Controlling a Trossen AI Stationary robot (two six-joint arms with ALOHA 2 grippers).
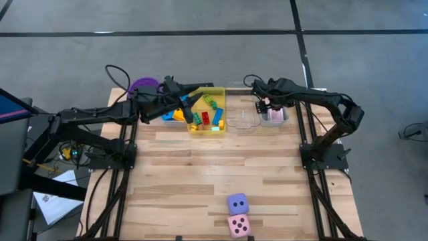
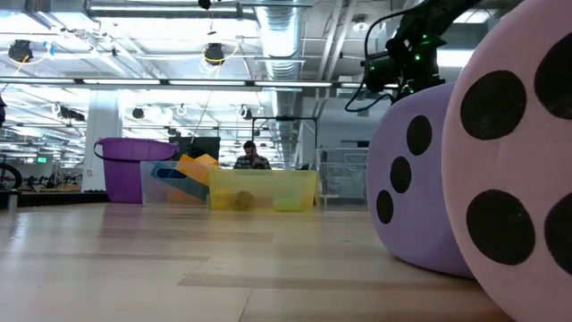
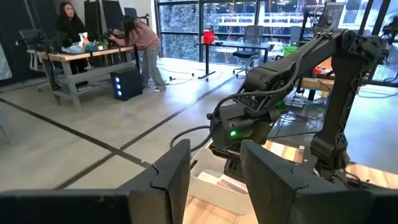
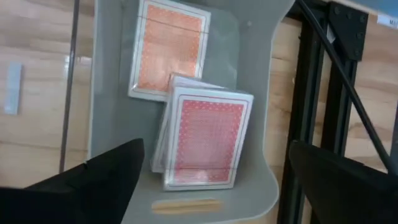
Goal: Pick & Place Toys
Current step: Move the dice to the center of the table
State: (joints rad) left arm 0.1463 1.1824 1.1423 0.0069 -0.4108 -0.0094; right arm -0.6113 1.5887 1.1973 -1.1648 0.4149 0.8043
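Two pink-backed stacks of playing cards (image 4: 202, 140) (image 4: 171, 53) lie flat in a clear tray (image 4: 106, 93) at the table's far right. My right gripper (image 4: 224, 186) hangs open above the nearer stack, pointing steeply down, one finger on each side and clear of it. Coloured bricks (image 1: 206, 117) lie in the yellow tray (image 1: 223, 107). Above that tray my left gripper (image 1: 189, 107) is held level and open, with nothing between its fingers (image 3: 171, 174). The purple die (image 1: 237, 203) and the pink die (image 1: 239, 225) rest on the table near its front edge.
A purple cup (image 1: 142, 86) stands at the far left to the left of the yellow tray. A second clear tray (image 1: 242, 117) sits between the yellow tray and the card tray. The wooden table's middle (image 1: 214, 167) is bare. People are at desks in the room beyond.
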